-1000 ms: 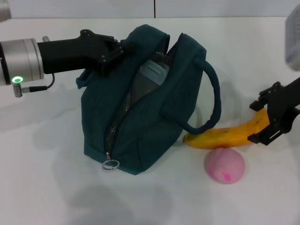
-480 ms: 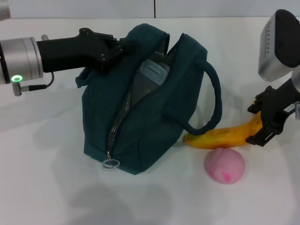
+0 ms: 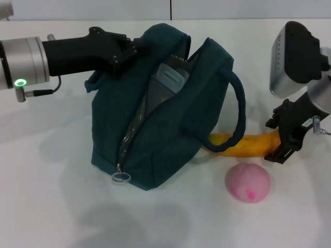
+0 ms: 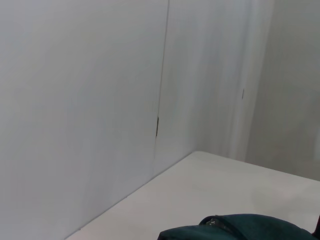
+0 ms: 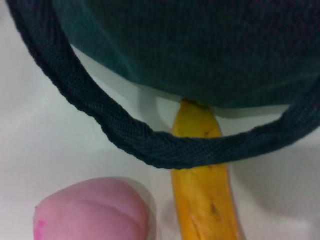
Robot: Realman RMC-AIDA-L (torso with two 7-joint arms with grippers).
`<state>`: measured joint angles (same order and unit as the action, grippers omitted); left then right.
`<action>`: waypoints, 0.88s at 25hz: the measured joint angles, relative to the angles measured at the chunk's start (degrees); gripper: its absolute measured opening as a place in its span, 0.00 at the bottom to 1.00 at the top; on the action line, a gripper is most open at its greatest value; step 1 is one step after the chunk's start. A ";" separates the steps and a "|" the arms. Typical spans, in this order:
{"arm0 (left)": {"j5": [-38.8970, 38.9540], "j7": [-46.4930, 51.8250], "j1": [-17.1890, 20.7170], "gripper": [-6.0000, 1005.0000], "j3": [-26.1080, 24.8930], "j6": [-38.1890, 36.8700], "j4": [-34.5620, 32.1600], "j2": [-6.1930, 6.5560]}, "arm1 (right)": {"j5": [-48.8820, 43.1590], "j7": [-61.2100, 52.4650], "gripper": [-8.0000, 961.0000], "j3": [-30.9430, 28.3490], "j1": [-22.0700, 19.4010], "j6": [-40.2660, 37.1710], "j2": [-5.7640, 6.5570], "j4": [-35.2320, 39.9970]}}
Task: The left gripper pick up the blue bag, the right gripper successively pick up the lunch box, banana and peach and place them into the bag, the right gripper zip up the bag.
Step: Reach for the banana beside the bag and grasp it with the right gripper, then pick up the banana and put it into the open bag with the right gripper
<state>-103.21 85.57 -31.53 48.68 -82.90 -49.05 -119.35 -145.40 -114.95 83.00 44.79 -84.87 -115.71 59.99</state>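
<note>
The banana lies on the table just beside the bag, its far tip tucked under the bag's side. One rope handle droops across it near that tip; my right wrist view shows the loop lying over the yellow skin. The peach sits close in front of it, apart from it as far as I can see.

I judge the banana light, fairly firm but easy to bruise, with a smooth curved skin that could roll between my pads. My right gripper is at its outer end, fingers straddling it; I cannot tell whether they have closed on it yet. That end seems the sensible hold, since it is clear of the handle and the peach. A moderate squeeze should do. Lifting straight up may snag the handle, so I would draw the fruit outward first, away from the bag, then raise it.

The lunch box already stands inside the bag, its pale lid showing through the unzipped mouth. My left gripper is clamped on the bag's top edge, holding that mouth up. The zipper pull hangs low at the front.
</note>
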 joint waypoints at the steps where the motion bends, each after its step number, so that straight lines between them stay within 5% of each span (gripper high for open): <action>1: 0.02 -0.09 -0.03 0.06 -0.01 0.00 -0.02 0.00 | 0.06 0.01 0.81 0.22 0.03 0.10 -0.01 -0.02; 8: 0.04 -0.58 -0.03 0.06 -0.23 0.02 -0.08 0.00 | 0.22 0.11 0.78 -0.14 0.34 0.59 0.04 -0.03; 13: 0.05 -0.58 -0.02 0.06 -0.35 0.08 -0.09 0.01 | 0.32 0.22 0.58 -1.22 -1.23 1.83 0.25 1.21; 22: 0.70 -0.61 0.65 0.06 -0.44 0.07 -0.17 0.10 | 10.98 4.97 0.46 -13.87 -15.18 9.79 0.29 12.90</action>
<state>-102.51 84.96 -30.88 48.25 -82.83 -49.22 -119.26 -134.42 -109.98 69.13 29.61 -75.08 -115.42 72.89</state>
